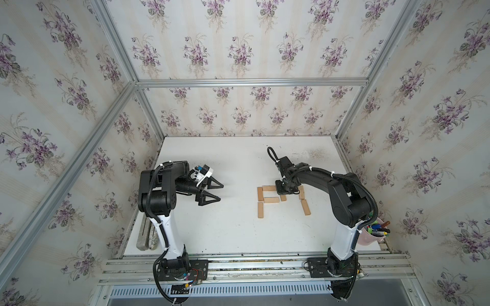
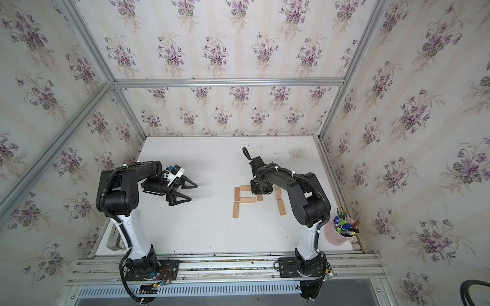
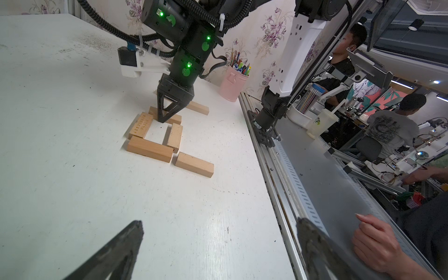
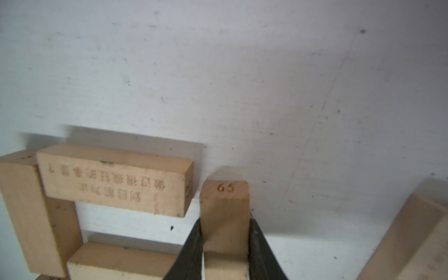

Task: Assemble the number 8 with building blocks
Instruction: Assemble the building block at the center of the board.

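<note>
– Placement step, this one: the right gripper [image 3: 168, 116] points straight down, and the block stamped 65 [image 4: 224, 206] lies flat on the table [image 4: 242, 72] between its fingers [image 4: 260, 244].

– Clamped or let go?

– I can't tell. The fingers run along both long sides of it, but whether they press doesn't show.

– What's around the tool?

– Just off one finger is the printed top bar [image 4: 114, 184], its end a narrow gap from the 65. Beyond that sit the upper-left upright [image 4: 31, 213] and the middle bar [image 4: 121, 261]. So I'd say this block closes the upper square of the number 8 [image 1: 271, 200].

– And the other side?

– Two spare building blocks [image 1: 301, 192] lie near the gripper there, one of them slanted [image 1: 305, 207]. The lower-left upright [image 1: 261, 209] is already down.

– Next move?

– My guess: spread the fingers fully and lift straight up, so the 65 isn't dragged off its corner. Then the spares would go in as lower-right upright and bottom bar.

– The left gripper [image 1: 221, 193]?

– Jaws spread, empty, hovering well apart from the right one.
</note>
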{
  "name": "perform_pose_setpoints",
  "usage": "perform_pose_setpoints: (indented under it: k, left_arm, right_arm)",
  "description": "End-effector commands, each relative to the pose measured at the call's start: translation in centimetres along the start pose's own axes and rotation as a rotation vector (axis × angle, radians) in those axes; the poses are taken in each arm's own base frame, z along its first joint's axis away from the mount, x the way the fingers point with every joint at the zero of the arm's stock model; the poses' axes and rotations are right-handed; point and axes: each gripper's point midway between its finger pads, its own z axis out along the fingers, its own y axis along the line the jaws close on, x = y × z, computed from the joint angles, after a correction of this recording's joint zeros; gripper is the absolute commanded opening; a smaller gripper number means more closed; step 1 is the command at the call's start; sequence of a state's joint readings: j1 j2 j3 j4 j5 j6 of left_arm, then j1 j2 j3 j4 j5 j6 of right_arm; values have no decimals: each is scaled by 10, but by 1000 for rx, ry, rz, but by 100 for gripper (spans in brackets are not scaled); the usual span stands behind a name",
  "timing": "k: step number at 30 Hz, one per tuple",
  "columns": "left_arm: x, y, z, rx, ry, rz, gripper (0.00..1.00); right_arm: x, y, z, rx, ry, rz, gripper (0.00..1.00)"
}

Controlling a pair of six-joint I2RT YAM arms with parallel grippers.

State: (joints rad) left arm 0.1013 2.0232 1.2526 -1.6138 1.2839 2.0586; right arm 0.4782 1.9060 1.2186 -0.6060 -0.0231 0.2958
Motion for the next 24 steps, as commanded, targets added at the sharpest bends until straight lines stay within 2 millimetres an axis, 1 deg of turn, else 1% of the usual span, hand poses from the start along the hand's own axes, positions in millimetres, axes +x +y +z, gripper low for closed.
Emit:
perform_pose_setpoints:
  k: [1, 6, 17, 19, 21, 22, 24]
  left_arm:
    - [-13, -17, -1, 32, -34, 223, 100]
    - [-13, -17, -1, 33, -32, 222, 100]
    - [-13, -17, -1, 33, -33, 222, 100]
    - [-13, -17, -1, 32, -34, 222, 100]
    - [-13, -17, -1, 33, -33, 223, 100]
    - [-13, -17, -1, 33, -33, 223, 100]
    - [-13, -17, -1, 32, -33, 223, 100]
  right_arm:
    - [10, 4, 9, -21, 45, 27, 28]
    - [12, 4, 9, -19, 55, 41, 29]
    - [22, 9, 17, -19, 82, 69, 29]
    - [23, 10, 18, -22, 88, 69, 31]
    - [25, 11, 18, -22, 91, 69, 40]
    - [26, 12, 19, -24, 95, 70, 43]
    - [28, 10, 20, -20, 99, 71, 43]
